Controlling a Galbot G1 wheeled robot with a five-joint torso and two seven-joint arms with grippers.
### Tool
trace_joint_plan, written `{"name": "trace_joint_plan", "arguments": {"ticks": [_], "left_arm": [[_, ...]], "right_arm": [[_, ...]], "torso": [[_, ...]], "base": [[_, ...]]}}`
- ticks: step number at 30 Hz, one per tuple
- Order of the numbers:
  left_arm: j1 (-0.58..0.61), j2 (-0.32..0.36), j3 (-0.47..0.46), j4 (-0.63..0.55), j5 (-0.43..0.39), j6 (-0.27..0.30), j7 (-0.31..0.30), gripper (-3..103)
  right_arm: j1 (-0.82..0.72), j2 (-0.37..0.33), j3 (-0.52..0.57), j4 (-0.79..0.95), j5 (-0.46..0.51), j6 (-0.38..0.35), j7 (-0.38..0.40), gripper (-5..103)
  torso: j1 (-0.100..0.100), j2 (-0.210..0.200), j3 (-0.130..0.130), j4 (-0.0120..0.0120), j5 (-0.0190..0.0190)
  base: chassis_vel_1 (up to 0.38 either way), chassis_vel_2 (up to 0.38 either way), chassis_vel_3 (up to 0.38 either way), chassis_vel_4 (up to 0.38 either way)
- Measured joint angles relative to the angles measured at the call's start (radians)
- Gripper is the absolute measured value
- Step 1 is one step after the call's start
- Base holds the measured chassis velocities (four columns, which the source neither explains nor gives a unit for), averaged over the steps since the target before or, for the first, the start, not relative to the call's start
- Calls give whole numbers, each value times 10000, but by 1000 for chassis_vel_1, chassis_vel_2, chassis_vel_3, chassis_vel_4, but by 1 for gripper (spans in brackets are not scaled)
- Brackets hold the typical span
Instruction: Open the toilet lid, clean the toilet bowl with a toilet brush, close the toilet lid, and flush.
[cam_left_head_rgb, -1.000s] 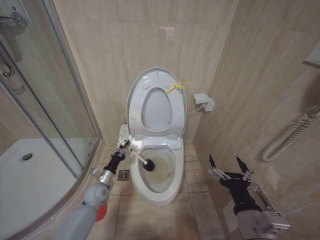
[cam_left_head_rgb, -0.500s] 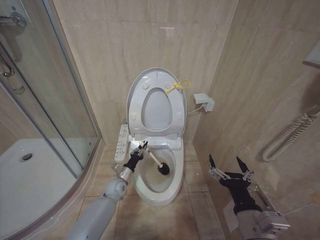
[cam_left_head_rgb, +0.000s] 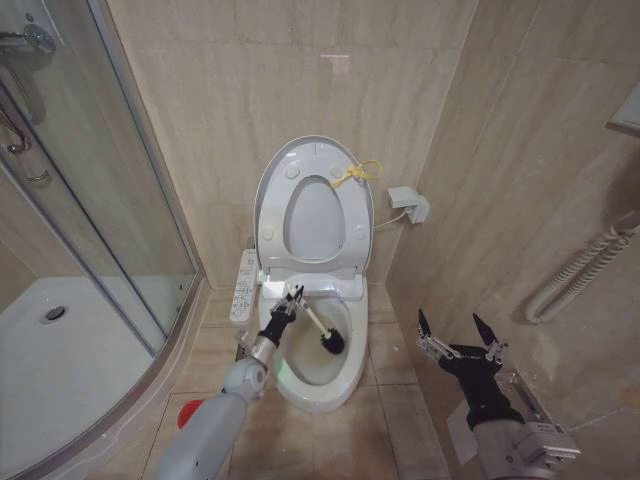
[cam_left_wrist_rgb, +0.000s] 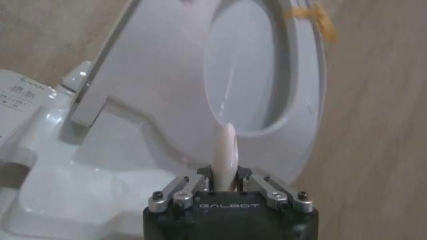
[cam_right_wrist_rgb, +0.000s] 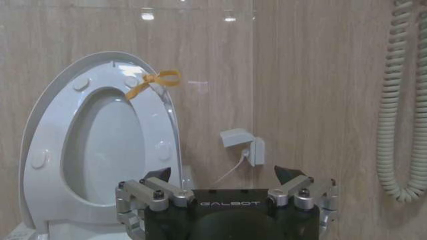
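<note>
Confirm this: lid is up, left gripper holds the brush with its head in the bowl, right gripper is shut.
Not quite. The head view shows the right gripper open, jaws spread and holding nothing. The rest holds: toilet lid up, left gripper on the toilet brush, head inside the toilet bowl.

Right gripper (cam_right_wrist_rgb: 228, 176) up close, fingers spread wide, nothing between them. Beyond it, toilet lid (cam_right_wrist_rgb: 47, 120) raised upright against the tiled wall (cam_right_wrist_rgb: 213, 50), yellow cord (cam_right_wrist_rgb: 152, 81) tied at its rim. Small white box (cam_right_wrist_rgb: 245, 144) on the wall beside the lid; coiled hose (cam_right_wrist_rgb: 400, 100) hanging farther over.

Raised toilet lid (cam_left_head_rgb: 313, 205) leaves toilet bowl (cam_left_head_rgb: 318, 362) open.
</note>
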Motion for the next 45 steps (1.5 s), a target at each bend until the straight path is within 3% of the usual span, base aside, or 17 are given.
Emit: {"name": "trace_joint_plan", "arguments": {"ticks": [3,4,6,9,13,17,23,28,31,33,36,40,45], "left_arm": [[123,56,-21,155,1153,-206,89,22],[123,56,-21,155,1153,-206,89,22],[114,52,-100,215,2170,-378,-1,22],[75,38,-100,199,2359,-449,-31,22],[-6,-251,3,-325,935,-565,-275,22],[-77,-513,-95,-751,490,-695,-583,22],[93,-690,-134,-623,463,-698,-544,22],[415,-646,-325,146,1523,-1013,-204,22],[406,-692,-406,149,1658,-1243,-439,22],[191,-975,-446,184,1653,-1683,-853,22],[-160,-1510,-346,147,814,-2105,-1926,22],[-153,-1762,-196,9,215,-2071,-2248,22],[144,-1717,-189,303,666,-2011,-1964,22]], "right_arm": [[0,0,0,0,0,0,0,100],[0,0,0,0,0,0,0,100],[0,0,0,1,0,0,0,100],[0,0,0,0,0,0,0,100],[0,0,0,1,-1,0,0,100],[0,0,0,0,0,0,0,100],[0,0,0,0,0,0,0,100],[0,0,0,0,0,0,0,100],[0,0,0,0,0,0,0,100],[0,0,-1,0,0,0,0,100],[0,0,0,0,0,0,0,100],[0,0,0,0,0,0,0,100],[0,0,0,0,0,0,0,100]], "torso": [[0,0,-1,4,0],[0,0,-1,4,0],[-1,1,-2,1,-1],[-1,1,-1,-3,-1],[1,0,2,-6,-5],[0,0,2,-9,-4],[0,0,1,-2,-1],[-1,0,0,4,0],[-1,0,0,0,0],[1,-1,3,-3,-3],[2,-2,2,-8,1],[2,-1,1,-4,-2],[1,-1,1,1,-2]], "base": [[0,0,0,0],[0,0,0,0],[0,0,0,0],[0,0,0,0],[0,0,0,0],[0,0,0,0],[0,0,0,0],[0,0,0,0],[0,0,0,0],[0,0,0,0],[0,0,0,0],[0,0,0,0],[0,0,0,0]]}}
